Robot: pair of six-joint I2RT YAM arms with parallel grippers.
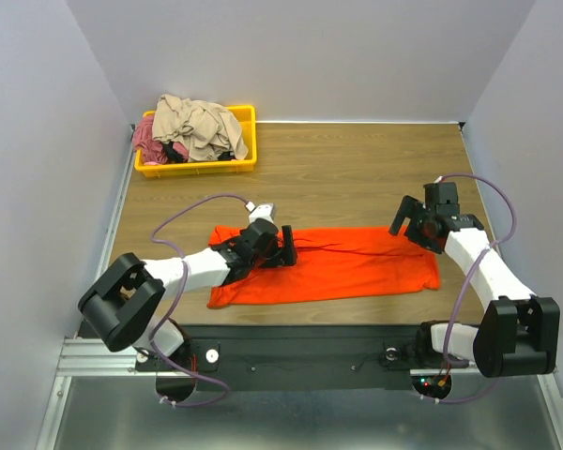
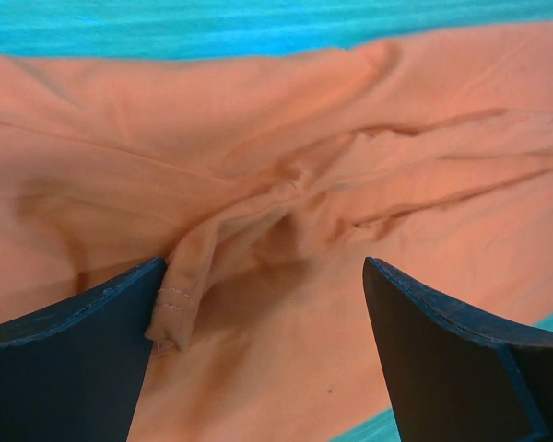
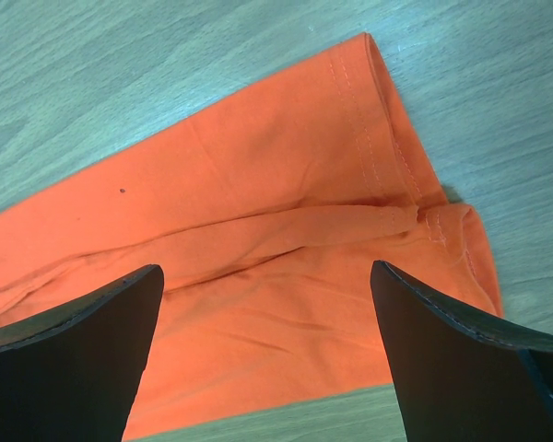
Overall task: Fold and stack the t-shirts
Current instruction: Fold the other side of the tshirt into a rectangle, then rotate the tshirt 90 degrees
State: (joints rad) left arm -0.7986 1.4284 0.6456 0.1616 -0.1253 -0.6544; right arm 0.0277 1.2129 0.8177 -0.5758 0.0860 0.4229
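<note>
The orange shirt (image 1: 357, 267) lies in a long strip on the table (image 1: 357, 169) — the left gripper (image 1: 287, 251) sits low over its bunched left part, jaws apart, a hem fold just beside one finger. The right gripper (image 1: 418, 227) hangs above the shirt's right end, jaws spread wide.

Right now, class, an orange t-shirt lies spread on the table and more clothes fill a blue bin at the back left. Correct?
Not quite: the bin is yellow, not blue, as the top external view shows. The orange t-shirt does lie spread on the table, with more clothes in that back-left bin.
</note>
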